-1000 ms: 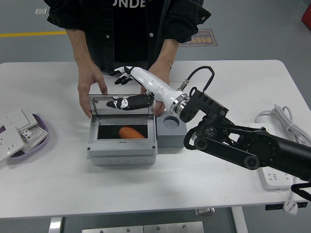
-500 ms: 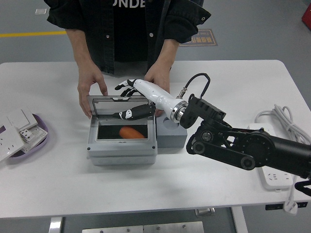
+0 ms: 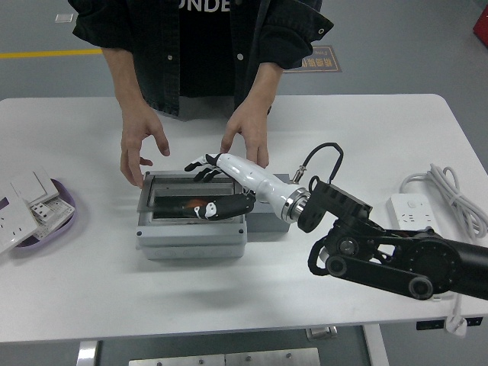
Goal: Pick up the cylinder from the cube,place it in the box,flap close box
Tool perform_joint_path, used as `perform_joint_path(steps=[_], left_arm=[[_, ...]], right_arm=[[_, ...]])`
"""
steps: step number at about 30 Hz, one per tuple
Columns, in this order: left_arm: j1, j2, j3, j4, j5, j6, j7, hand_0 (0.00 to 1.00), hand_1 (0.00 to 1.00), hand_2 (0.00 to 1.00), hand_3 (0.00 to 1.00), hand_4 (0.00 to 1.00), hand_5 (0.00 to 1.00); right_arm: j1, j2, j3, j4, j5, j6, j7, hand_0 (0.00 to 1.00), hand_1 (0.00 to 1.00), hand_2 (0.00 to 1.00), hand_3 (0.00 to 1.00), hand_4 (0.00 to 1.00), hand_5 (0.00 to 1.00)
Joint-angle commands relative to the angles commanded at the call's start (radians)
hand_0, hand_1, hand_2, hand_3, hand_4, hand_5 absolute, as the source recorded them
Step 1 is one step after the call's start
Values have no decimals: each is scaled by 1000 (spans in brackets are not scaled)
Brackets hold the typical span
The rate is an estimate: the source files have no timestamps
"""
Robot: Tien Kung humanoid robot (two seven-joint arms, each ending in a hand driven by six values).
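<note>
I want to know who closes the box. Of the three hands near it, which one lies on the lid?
The robot's white right hand presses on the lid. The person's two hands hover behind the box.

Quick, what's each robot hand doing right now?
Right hand: fingers open, holding nothing, pressing the box lid down.
Left hand: not in view.

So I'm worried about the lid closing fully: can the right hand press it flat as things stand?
Probably yes. The right hand already lies on the lid, nearly down on the box, and the person's hands hover behind it, off the lid.
</note>
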Motion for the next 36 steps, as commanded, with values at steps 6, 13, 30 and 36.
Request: perform_joint_path(steps=[6, 13, 30, 36], left_arm=[[0, 2, -7, 0, 3, 0, -2, 597, 625, 618, 629, 666, 267], [1, 2, -11, 0, 3, -1, -3, 597, 624, 617, 630, 667, 267], [29, 0, -18, -1, 12, 1, -7, 597, 624, 616, 630, 668, 266], [17, 11, -23, -3, 26, 1, -13, 597, 623, 616, 631, 667, 265]], right_arm=[[-27, -15, 62, 3, -6, -1, 4, 752, 677, 693, 764, 786, 414], [-124, -96, 211, 83, -25, 6, 33, 752, 677, 692, 758, 748, 409], [-559, -103, 775, -3, 314, -38, 368, 633, 618, 648, 669, 724, 387], [-633, -87, 907, -11, 431, -32, 474, 655, 629, 656, 684, 754, 386]])
